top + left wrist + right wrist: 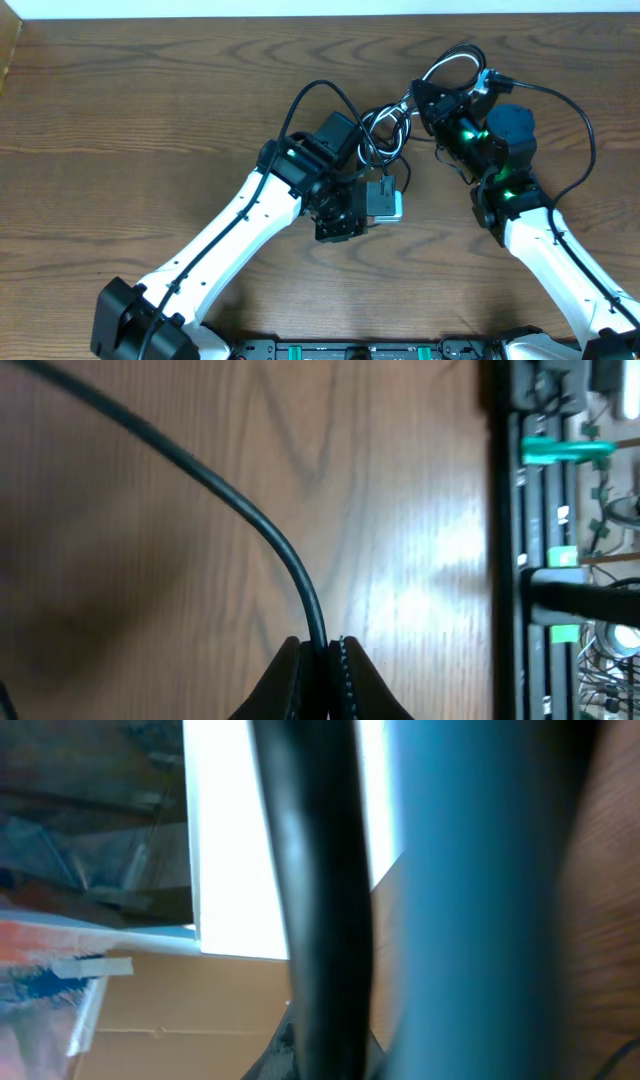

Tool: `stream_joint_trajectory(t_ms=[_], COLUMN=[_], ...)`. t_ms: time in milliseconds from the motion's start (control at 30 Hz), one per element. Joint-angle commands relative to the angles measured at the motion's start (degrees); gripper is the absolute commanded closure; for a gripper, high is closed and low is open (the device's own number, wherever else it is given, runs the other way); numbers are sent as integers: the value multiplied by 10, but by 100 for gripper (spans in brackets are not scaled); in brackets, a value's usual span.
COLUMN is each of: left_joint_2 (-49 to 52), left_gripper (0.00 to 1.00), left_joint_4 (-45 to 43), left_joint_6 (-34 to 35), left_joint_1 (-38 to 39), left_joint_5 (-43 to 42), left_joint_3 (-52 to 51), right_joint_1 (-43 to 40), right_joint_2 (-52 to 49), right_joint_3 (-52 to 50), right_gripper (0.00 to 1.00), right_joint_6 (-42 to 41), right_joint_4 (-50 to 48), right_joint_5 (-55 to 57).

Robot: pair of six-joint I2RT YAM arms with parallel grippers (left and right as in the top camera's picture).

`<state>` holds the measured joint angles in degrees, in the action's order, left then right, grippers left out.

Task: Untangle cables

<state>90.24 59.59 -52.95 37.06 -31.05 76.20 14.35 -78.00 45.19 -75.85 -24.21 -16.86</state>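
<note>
Standing at the bench [120, 120], I note the cables [385, 130] knotted at about 2 o'clock from centre, between both arms. Left gripper [322, 652]: jaws pinching a black cable [250, 520] that arcs away over the wood. Right gripper [322, 1058]: jaws pressed together; a second black cable [315, 900] runs down to them, too blurred to confirm a grip. The left arm's grey wrist camera is at 6 o'clock of the knot.
</note>
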Motion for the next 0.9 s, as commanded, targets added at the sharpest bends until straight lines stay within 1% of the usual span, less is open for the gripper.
stream_joint_trajectory(t_ms=[0, 100, 167, 267, 367, 400, 500, 667, 867], left_joint_2=[5, 5, 5, 5, 5, 5, 6, 6, 6], left_gripper=[92, 92, 92, 92, 92, 92, 92, 92, 92], left_joint_4=[1, -8, -16, -23, -33, -40, -55, -84, -121], left_joint_6=[-4, -4, -3, -3, 4, 15, 40, 90, 169], left_joint_1=[-29, -62, -91, -128, -167, -184, -210, -254, -320], left_joint_5=[47, 61, 58, 45, 43, 43, 43, 46, 48], left_joint_3=[-23, -39, -46, -47, -47, -47, -47, -47, -47], right_joint_1=[-23, -51, -76, -102, -127, -138, -154, -178, -189], right_joint_2=[11, 13, 13, 13, 13, 13, 13, 13, 13], right_joint_3=[5, 5, 5, 4, 4, 5, 5, 4, 4], right_gripper=[99, 99, 99, 99, 99, 99, 99, 99, 99], right_joint_6=[-27, -13, 9, 12, 55, 81, 114, 231, 289], right_joint_4=[-4, -4, -4, -4, -4, -4, -4, -1, 27], right_joint_5=[-40, -98, -142, -190, -240, -264, -305, -369, -392])
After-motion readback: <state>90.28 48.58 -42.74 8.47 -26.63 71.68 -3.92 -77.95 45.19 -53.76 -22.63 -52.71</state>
